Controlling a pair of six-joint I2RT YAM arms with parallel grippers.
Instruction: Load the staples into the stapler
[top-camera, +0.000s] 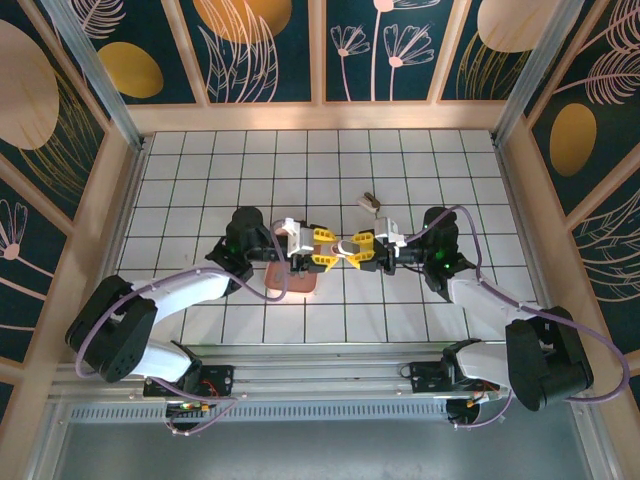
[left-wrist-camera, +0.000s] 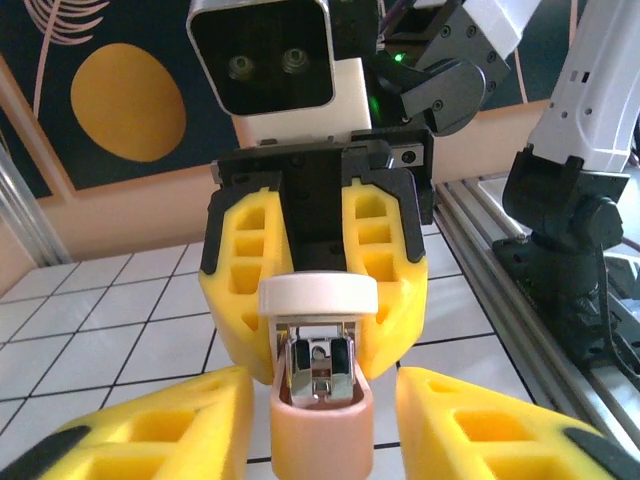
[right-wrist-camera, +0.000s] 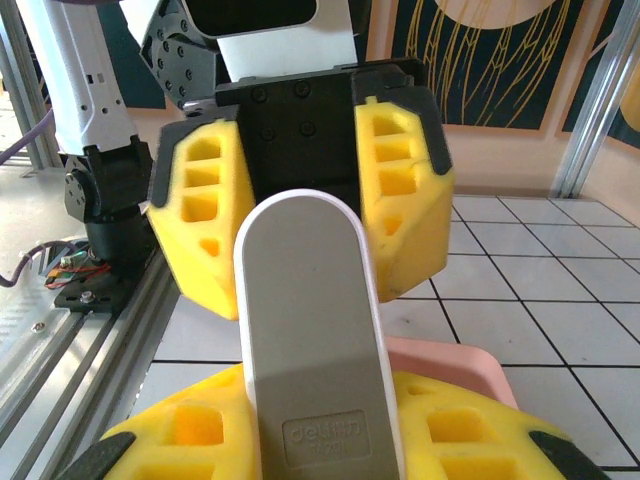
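The stapler (top-camera: 300, 283) is held up over the tiles between both grippers, swung open. It has a pink base (left-wrist-camera: 320, 435), a bare metal magazine (left-wrist-camera: 320, 368) and a white-edged grey lid (right-wrist-camera: 305, 320). My right gripper (right-wrist-camera: 320, 435) is shut on the lid, its yellow fingers (left-wrist-camera: 385, 260) pressed against both sides. My left gripper (left-wrist-camera: 322, 390) faces it with its fingers either side of the pink base, and a gap shows on each side. A small brown and white bundle, the staples (top-camera: 370, 201), lies on the tiles just beyond the grippers.
The white tiled table (top-camera: 200, 170) is walled by wooden panels (top-camera: 320, 115) on three sides. An aluminium rail (top-camera: 330, 375) carrying the arm bases runs along the near edge. Both arms (top-camera: 190, 290) reach inward and meet at the middle.
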